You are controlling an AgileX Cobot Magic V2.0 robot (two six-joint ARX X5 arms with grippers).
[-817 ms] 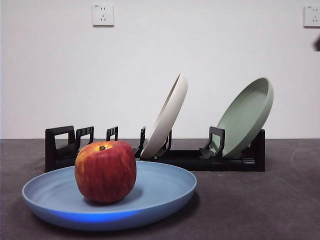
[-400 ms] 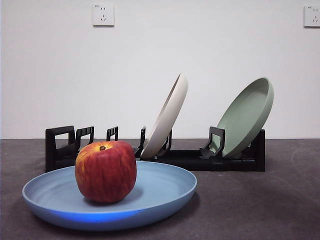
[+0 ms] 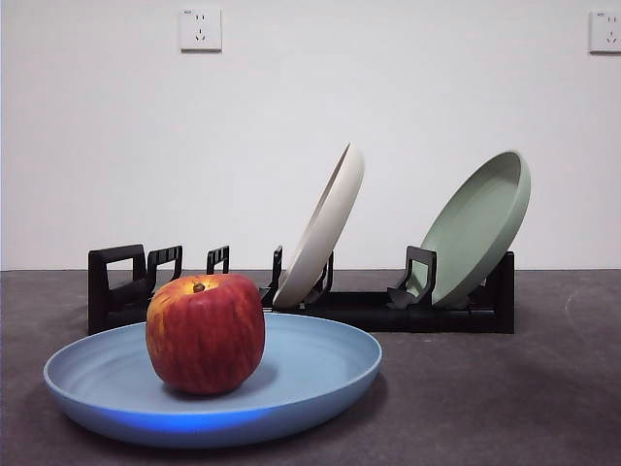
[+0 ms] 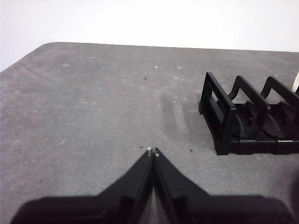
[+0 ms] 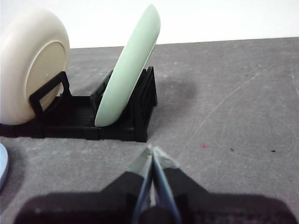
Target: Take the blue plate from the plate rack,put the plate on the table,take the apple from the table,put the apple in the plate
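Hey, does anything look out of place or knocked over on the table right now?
Nothing stands out. The apple sits upright in the blue plate, flat on the table.

Matte blue plate (image 3: pixel 320 374), waxy-skinned apple (image 3: pixel 205 333), black plastic rack (image 3: pixel 388 311), rough grey table (image 3: pixel 505 398).

wall: plain white (image 3: pixel 310 126), matte, filling everything behind the table edge in the front view
sockets: one white wall socket (image 3: pixel 200 28) high up towards the left, a second white socket (image 3: pixel 604 31) cut by the right edge at the same height
wall base: meets the dark grey surface along a straight level line
light: even and soft, faint shade towards the wall's lower left
wrist views: same white wall (image 4: pixel 149 21) as a bright band beyond the far edge (image 5: pixel 210 18)
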